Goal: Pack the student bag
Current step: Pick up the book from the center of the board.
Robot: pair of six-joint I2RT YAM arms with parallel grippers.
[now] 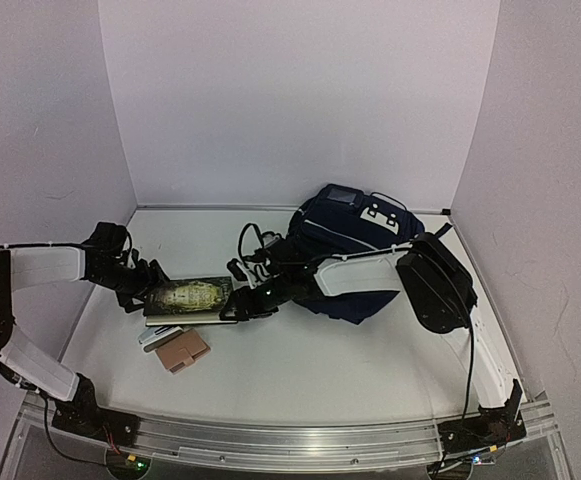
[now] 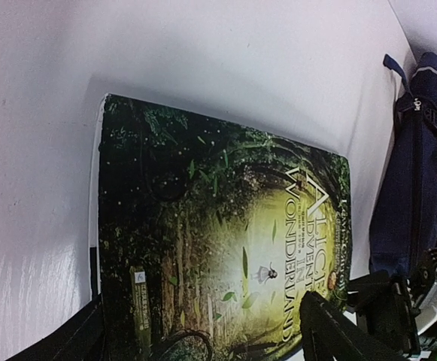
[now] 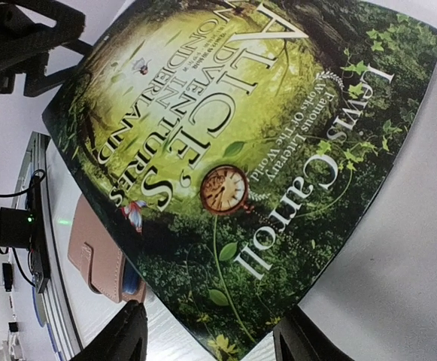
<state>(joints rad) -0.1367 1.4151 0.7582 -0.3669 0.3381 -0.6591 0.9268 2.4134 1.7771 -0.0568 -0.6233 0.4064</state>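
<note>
White tabletop: student bag near book; title legible (wrist views only).

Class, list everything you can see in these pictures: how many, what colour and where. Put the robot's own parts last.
green illustrated book: one, green and yellow cover, left of centre, between the two grippers
large navy fabric backpack: one, dark navy with white piping, back right
pink-tan flat wallet: one, pink-tan, in front of the book
small white and blue item: one, beside the wallet, kind unclear
white table: one, white, under everything
left gripper: one, black, at the book's left end, grip unclear
right gripper: one, black, at the book's right end, grip unclear
</note>
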